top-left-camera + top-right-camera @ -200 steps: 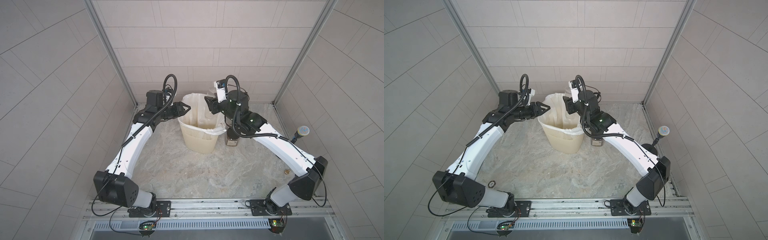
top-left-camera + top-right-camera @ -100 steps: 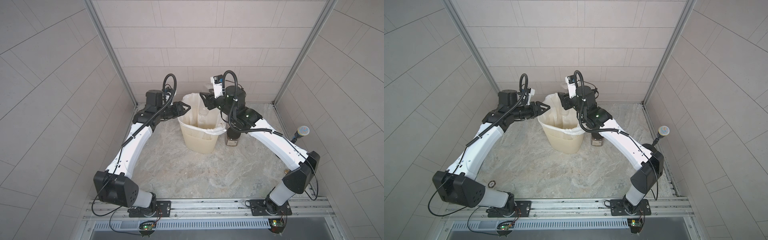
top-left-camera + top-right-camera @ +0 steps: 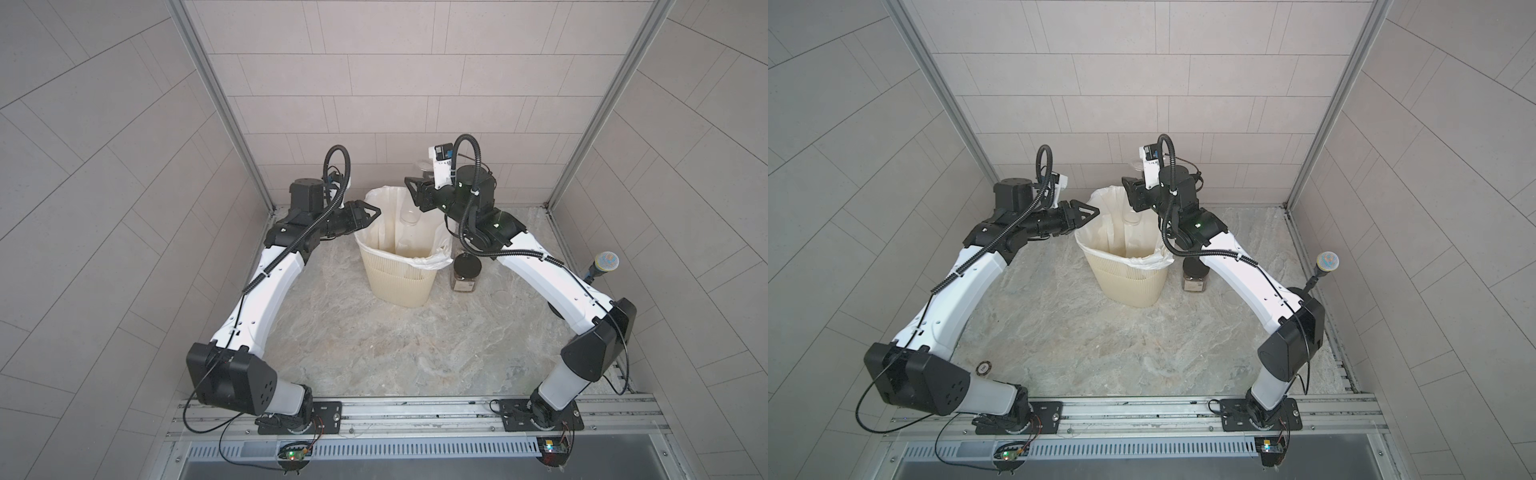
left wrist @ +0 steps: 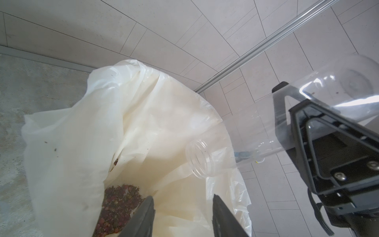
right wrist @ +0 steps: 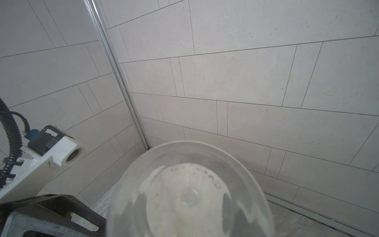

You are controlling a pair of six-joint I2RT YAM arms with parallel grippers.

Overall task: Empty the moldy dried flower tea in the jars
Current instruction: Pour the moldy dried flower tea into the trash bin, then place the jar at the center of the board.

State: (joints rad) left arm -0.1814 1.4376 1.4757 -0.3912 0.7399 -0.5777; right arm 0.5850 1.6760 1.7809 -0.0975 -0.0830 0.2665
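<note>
My right gripper (image 3: pixel 413 194) is shut on a tall slim clear jar (image 3: pixel 411 214), tipped mouth-down over the cream ribbed bin (image 3: pixel 399 286). In the left wrist view the jar (image 4: pixel 256 131) looks empty but for a few specks, its mouth inside the liner. The moldy dried flower tea (image 4: pixel 118 205) lies as a dark reddish heap at the bin's bottom. My left gripper (image 3: pixel 371 211) stands open at the bin's left rim, nothing between its fingers. A black-lidded jar (image 3: pixel 466 272) holding brown bits stands right of the bin, under my right arm.
The white liner (image 4: pixel 82 131) drapes over the bin's rim. A stalk with a round colourful head (image 3: pixel 606 262) rises by the right wall. A small round lid (image 3: pixel 983 367) lies on the marble floor near the left arm's base.
My right arm swung left and up, bringing the jar over the bin and tipping it; it has shifted slightly right and up in the last half second. The left arm has not moved.
</note>
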